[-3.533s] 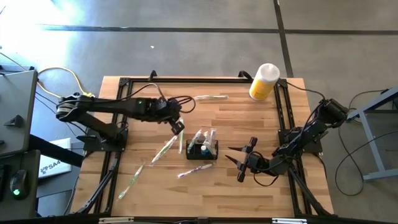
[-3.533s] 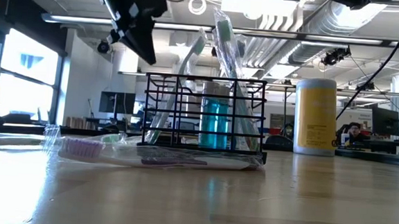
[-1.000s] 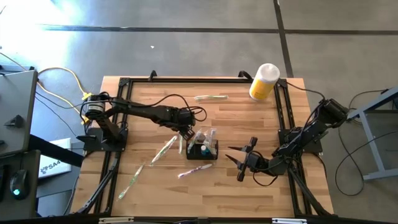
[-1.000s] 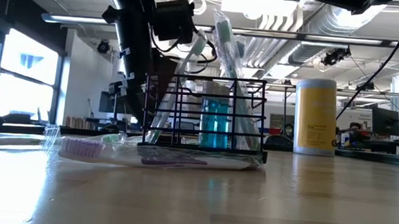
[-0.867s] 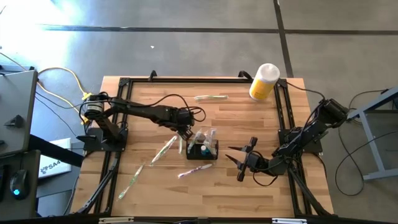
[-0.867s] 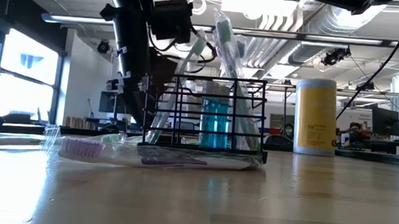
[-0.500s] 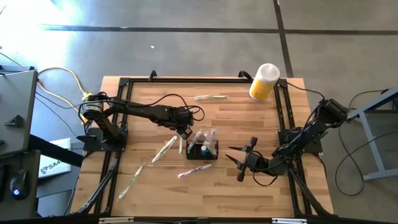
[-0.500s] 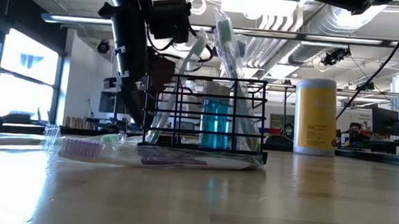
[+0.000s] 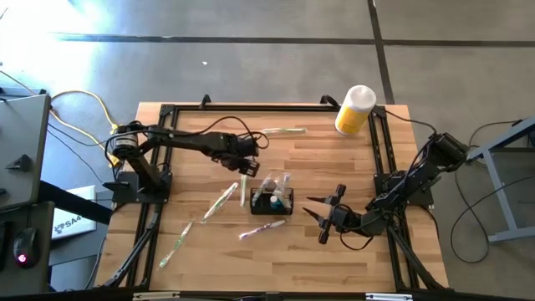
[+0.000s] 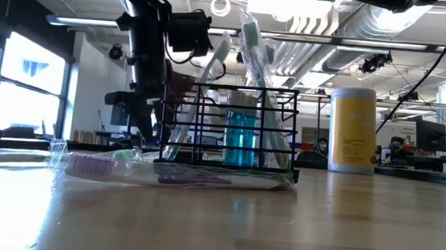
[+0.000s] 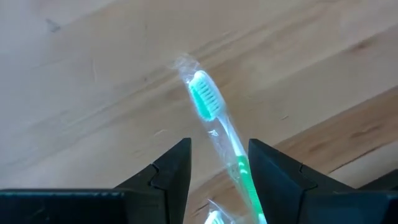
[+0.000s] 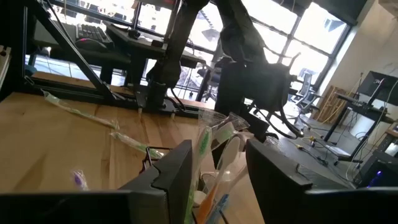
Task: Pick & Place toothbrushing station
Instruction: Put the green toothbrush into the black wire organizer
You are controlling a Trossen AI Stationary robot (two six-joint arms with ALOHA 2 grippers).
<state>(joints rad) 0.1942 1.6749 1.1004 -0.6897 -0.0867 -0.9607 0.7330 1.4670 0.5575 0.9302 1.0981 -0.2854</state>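
Nearest me on the light wooden desk [image 9: 318, 159] lies a clear-wrapped toothbrush with purple bristles [image 9: 261, 227], just in front of the toothbrushing station [image 9: 272, 201], the small black wire-mesh organiser box that stands mid-desk holding wrapped brushes and a blue tube. To its right my right hand [image 9: 320, 216] waits high over the desk, its fingers spread, pointing at the box.

My left hand [image 9: 244, 168] hangs just off the box's far-left corner. In the left wrist view its two dark fingers [image 11: 169, 171] stand apart either side of a clear-wrapped toothbrush with green bristles [image 11: 219, 142], touching nothing that I can see. That brush lies on the desk beside the box, so I judge this to be the one I am lining up to take.

To do it well I should come straight down, keep the handle centred between the fingers, and close on the stiff handle, not the loose wrap, which could slip. I must stay clear of the box wall, since a nudge could shift or tip it.

Far right stands the yellow cylindrical bottle with a white cap [image 9: 354, 109], well apart.
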